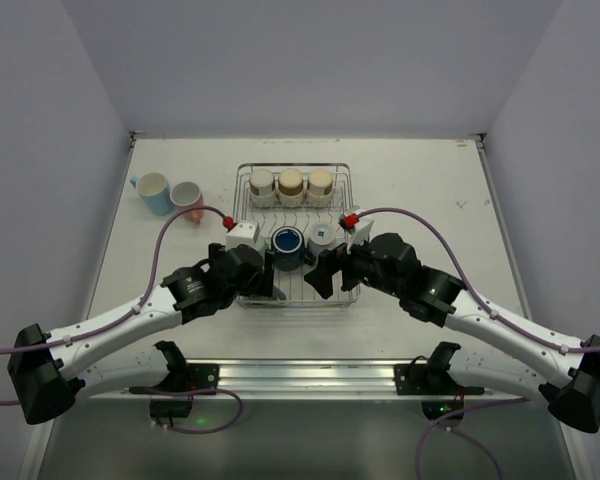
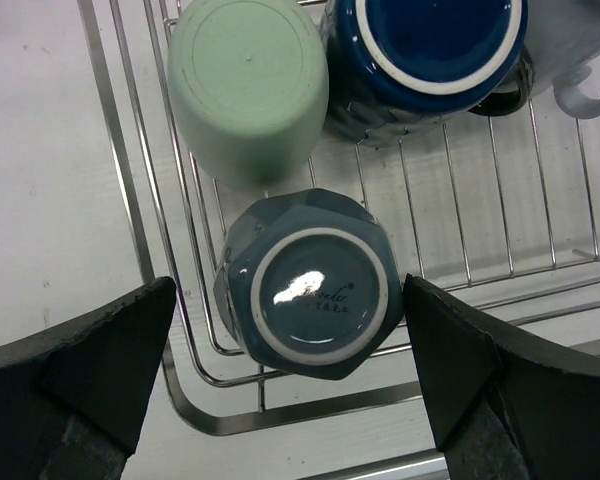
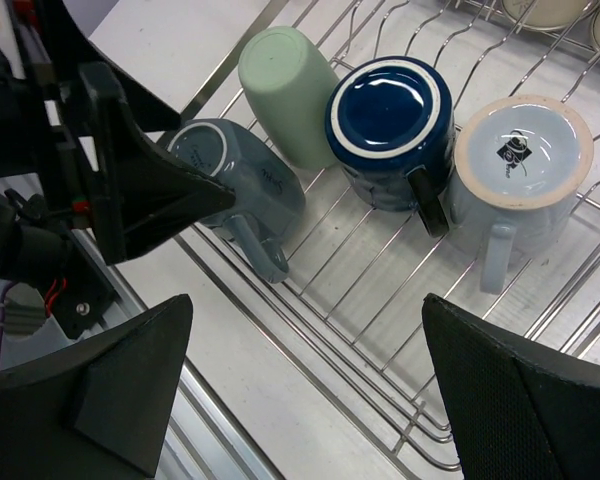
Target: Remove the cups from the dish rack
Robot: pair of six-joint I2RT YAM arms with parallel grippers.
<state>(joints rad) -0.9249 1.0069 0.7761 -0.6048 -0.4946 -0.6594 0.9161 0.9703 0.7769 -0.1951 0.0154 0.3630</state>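
The silver wire dish rack [image 1: 344, 172] stands mid-table. Three cream-and-tan cups [image 1: 291, 183] line its back row. A navy mug [image 1: 287, 243] and a pale grey mug [image 1: 321, 238] sit upside down in the middle. In the left wrist view, a grey-blue faceted cup [image 2: 310, 295] stands upside down in the rack's near left corner. My left gripper [image 2: 289, 292] is open, one finger on each side of that cup and apart from it. A sage green cup [image 2: 248, 85] stands just behind it. My right gripper [image 3: 306, 305] is open over the rack's near edge, holding nothing.
A light blue cup [image 1: 153, 192] and a salmon pink cup [image 1: 187, 200] stand on the table left of the rack. The two arms meet close together over the rack's front half. White walls close in the table's sides and back.
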